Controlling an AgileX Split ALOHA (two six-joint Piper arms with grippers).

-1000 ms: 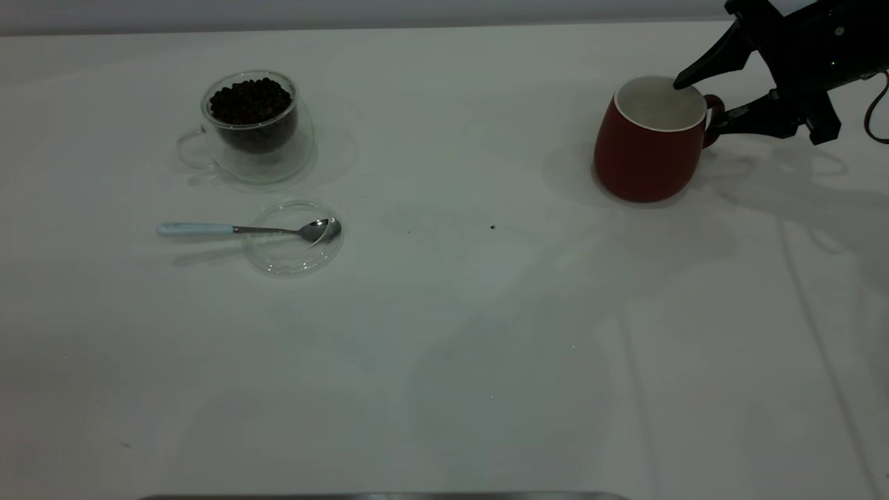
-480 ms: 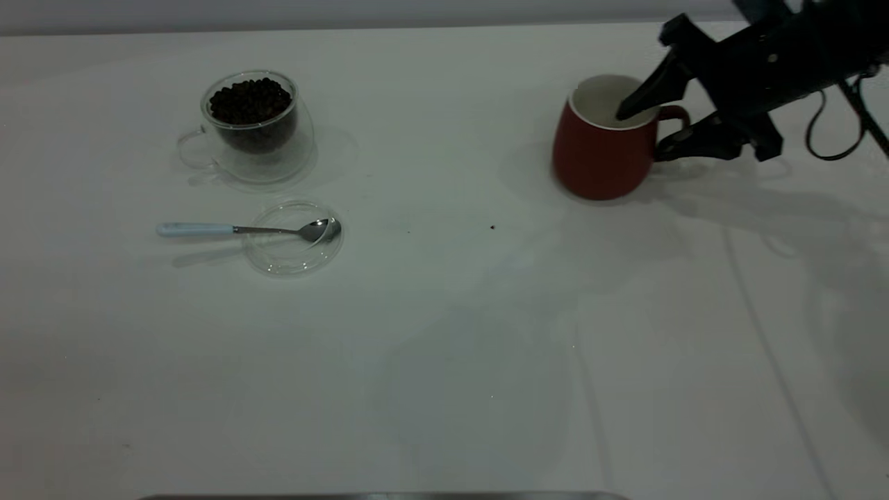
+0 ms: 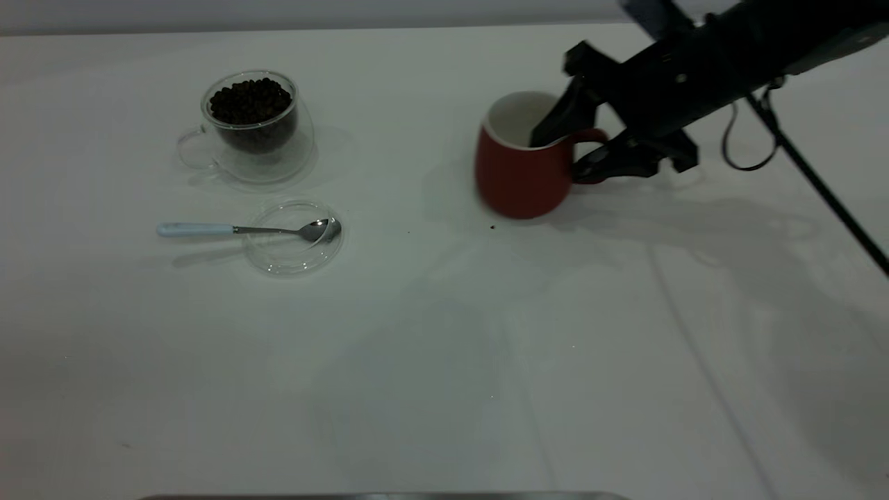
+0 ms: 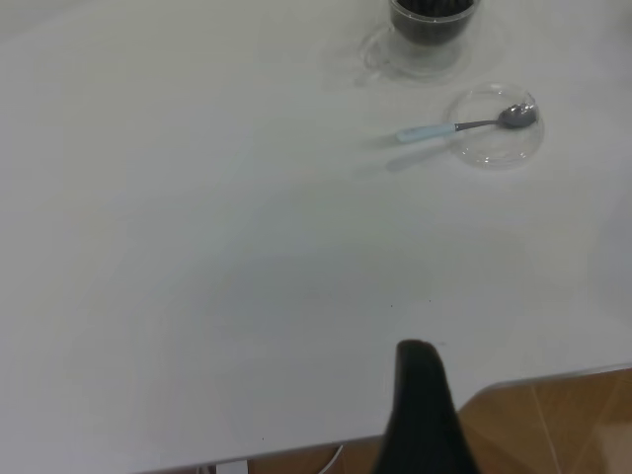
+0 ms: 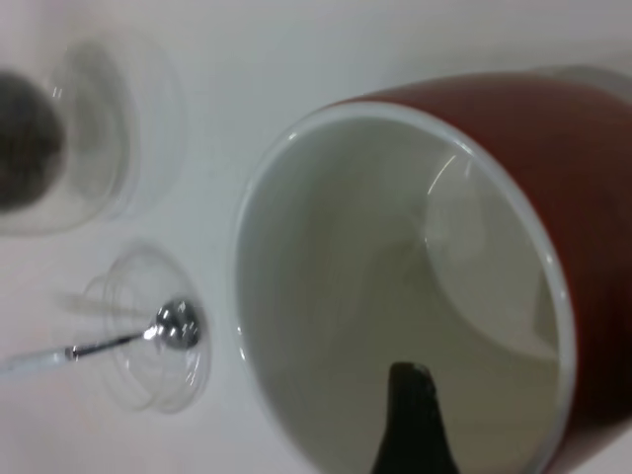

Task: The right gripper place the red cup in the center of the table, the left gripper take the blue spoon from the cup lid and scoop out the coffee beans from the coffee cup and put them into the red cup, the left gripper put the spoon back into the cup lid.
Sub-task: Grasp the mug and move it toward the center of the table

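Exterior view — right claw [image 3: 559,153] pinches the red cup [image 3: 517,177] rim, mid-table.

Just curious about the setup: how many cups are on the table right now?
2. The coffee cup, clear glass and full of coffee beans, stands at far left. The red cup is near the middle, with the right gripper clamped over its rim by the handle.

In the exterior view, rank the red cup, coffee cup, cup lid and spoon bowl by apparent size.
1. Red cup.
2. Coffee cup, farther back, so unsure.
3. Cup lid.
4. Bowl of the blue spoon, clearly smallest.
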